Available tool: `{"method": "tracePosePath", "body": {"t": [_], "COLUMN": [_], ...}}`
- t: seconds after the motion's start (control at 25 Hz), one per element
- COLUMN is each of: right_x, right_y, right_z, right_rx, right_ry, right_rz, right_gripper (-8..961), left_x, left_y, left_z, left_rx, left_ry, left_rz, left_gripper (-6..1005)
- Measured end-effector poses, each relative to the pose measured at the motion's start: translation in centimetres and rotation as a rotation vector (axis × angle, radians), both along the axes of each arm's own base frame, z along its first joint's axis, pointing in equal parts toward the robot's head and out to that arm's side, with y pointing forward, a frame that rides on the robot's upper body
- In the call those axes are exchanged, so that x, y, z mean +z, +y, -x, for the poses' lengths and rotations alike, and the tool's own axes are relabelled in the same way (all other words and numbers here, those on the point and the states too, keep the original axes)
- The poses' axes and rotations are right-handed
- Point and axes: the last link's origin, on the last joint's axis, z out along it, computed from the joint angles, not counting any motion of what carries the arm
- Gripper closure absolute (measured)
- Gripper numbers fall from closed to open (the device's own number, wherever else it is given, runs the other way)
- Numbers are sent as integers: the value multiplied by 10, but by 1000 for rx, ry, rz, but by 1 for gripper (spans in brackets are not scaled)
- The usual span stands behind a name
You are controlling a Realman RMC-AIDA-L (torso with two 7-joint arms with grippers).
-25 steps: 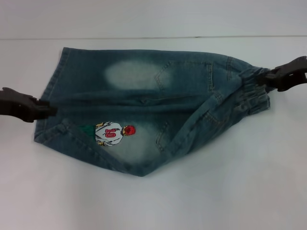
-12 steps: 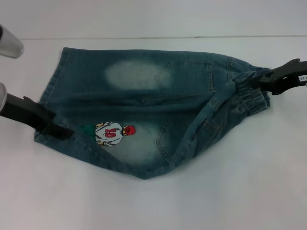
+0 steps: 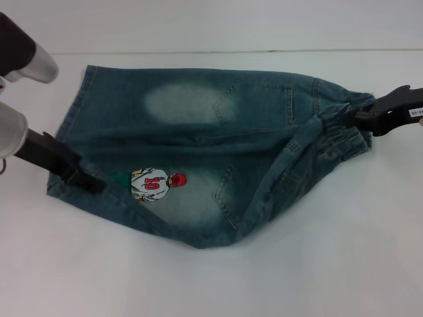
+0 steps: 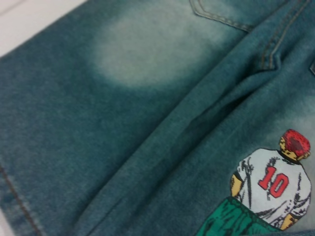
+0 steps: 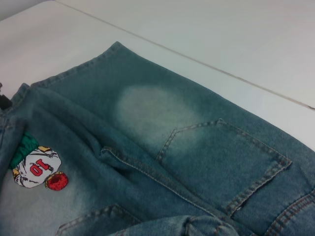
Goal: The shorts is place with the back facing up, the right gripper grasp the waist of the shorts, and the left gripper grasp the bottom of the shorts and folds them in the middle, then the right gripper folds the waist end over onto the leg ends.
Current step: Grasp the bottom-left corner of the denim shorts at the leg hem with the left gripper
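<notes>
The teal denim shorts [image 3: 198, 139] lie back up on the white table, with the embroidered number-10 figure [image 3: 155, 183] on the near leg. The gathered waist [image 3: 340, 132] is at the right and bunches toward my right gripper [image 3: 362, 116], which is shut on it; its white label shows. The bottom of the shorts [image 3: 66, 132], both leg hems, is at the left. My left gripper [image 3: 92, 181] slants down onto the near leg's hem beside the figure. The left wrist view shows the figure [image 4: 275, 184] close up. The right wrist view shows a back pocket [image 5: 226, 162].
The white table [image 3: 317, 277] stretches bare in front of the shorts and on both sides. A seam in it runs just behind the shorts. The near side of the shorts is pulled into a slanted fold toward the waist.
My left gripper has swung from the gap between the hems toward the near leg's hem, and its silver wrist has come into view. The right gripper has stayed on the waist. The cloth barely shifted.
</notes>
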Motion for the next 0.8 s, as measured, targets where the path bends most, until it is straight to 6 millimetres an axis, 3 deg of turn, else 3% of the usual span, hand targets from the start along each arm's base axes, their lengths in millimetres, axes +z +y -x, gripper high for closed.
{"method": "tracePosePath", "body": {"t": [0.8], "right_x": [-5], "right_y": [-1], "right_z": [3], "right_rx": [14], "right_ry": [-12], "right_rz": [20], "right_gripper": [917], "left_x": [-13], "left_y": [7], "left_z": [3], "left_rx": [5], "left_ry": [64], "left_rz": [5], "left_gripper": [225]}}
